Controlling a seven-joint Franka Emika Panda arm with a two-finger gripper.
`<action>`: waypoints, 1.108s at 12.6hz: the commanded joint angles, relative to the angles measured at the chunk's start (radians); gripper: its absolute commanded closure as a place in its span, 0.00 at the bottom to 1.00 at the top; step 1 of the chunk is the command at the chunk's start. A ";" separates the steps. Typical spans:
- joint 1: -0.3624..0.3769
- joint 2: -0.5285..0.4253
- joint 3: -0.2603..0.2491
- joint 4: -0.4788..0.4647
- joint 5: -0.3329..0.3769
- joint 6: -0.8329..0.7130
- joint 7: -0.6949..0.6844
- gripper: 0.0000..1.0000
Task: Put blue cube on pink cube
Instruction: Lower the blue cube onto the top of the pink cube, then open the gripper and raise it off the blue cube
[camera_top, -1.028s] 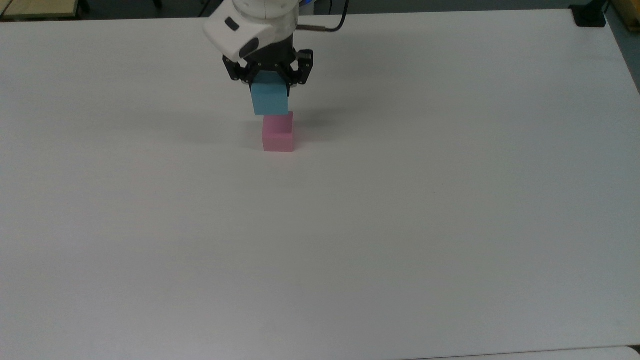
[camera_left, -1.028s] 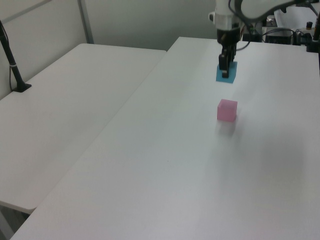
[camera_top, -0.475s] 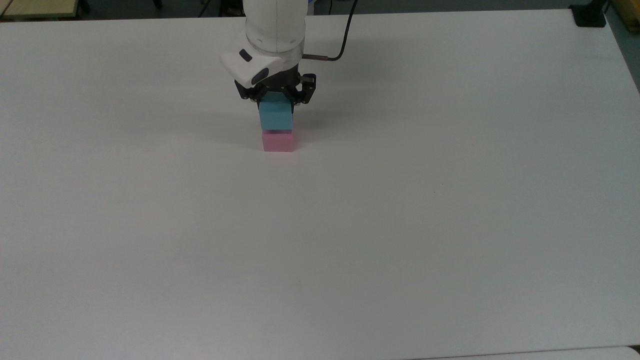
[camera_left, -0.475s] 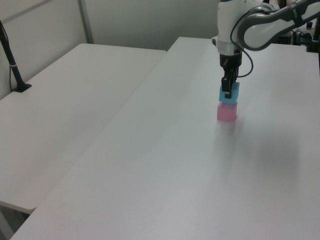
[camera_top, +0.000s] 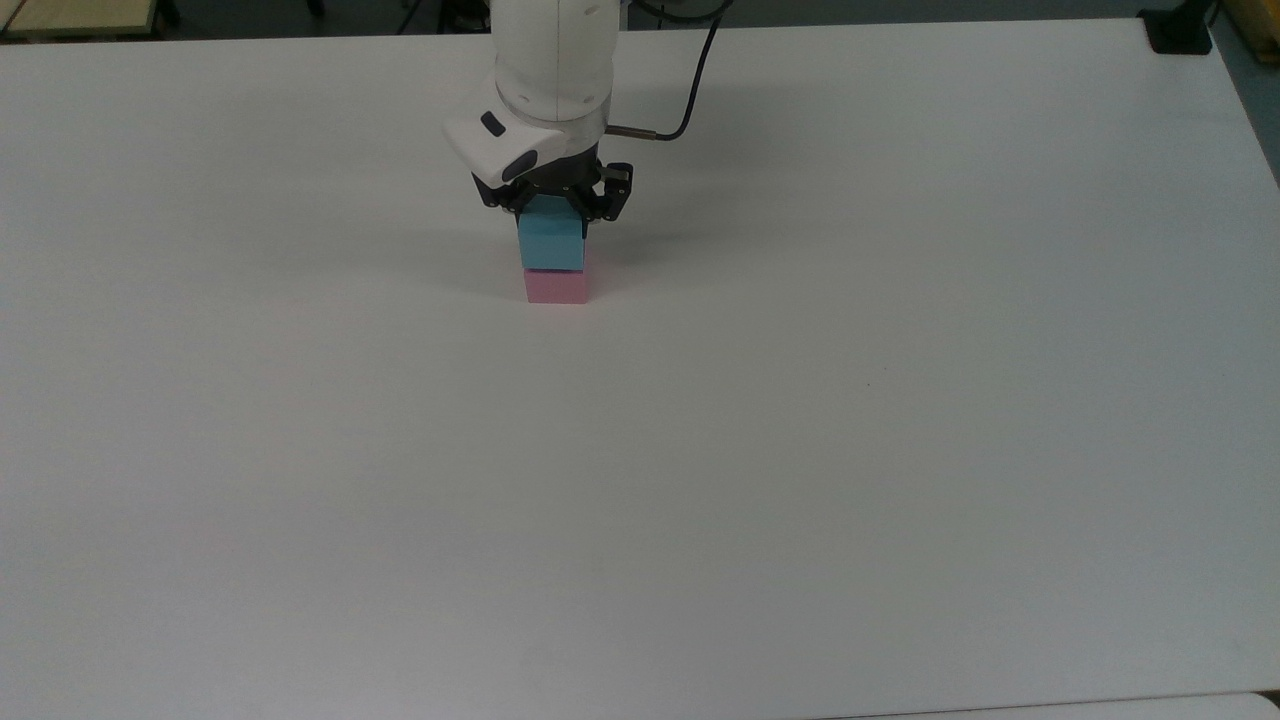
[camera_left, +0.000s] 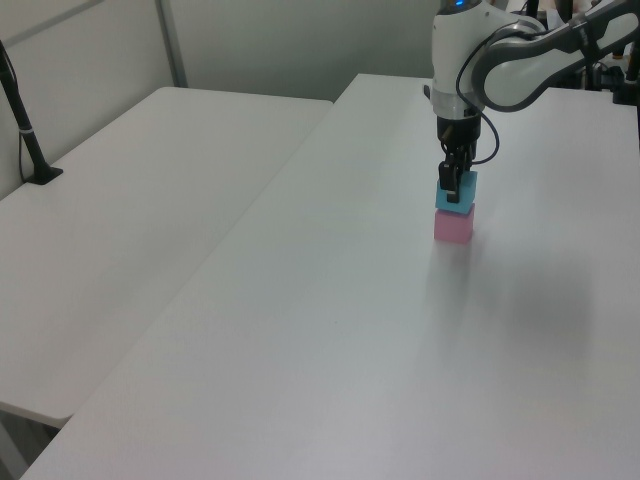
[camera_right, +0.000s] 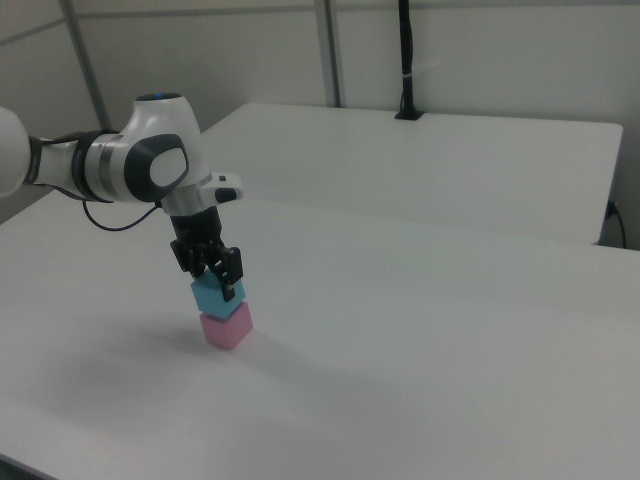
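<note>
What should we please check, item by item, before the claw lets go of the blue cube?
1. Blue cube sits on the pink cube, no gap visible in any view: not yet, it is just over it with a thin gap.
2. Cubes lined up: roughly flush in the top view and the left view, slight offset possible: ok.
3. Pink cube flat on the table: ok.
4. Claw grips the blue cube near its top: ok.
5. Blue cube's weight fully resting on the pink cube: cannot tell.
6. Space above and around the stack free for a straight lift: ok.
</note>
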 joint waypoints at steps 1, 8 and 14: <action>-0.014 0.002 0.017 -0.014 -0.019 0.030 0.029 0.42; -0.014 -0.007 0.015 -0.006 -0.020 0.016 0.025 0.00; 0.006 -0.072 0.018 0.343 0.002 -0.454 0.031 0.00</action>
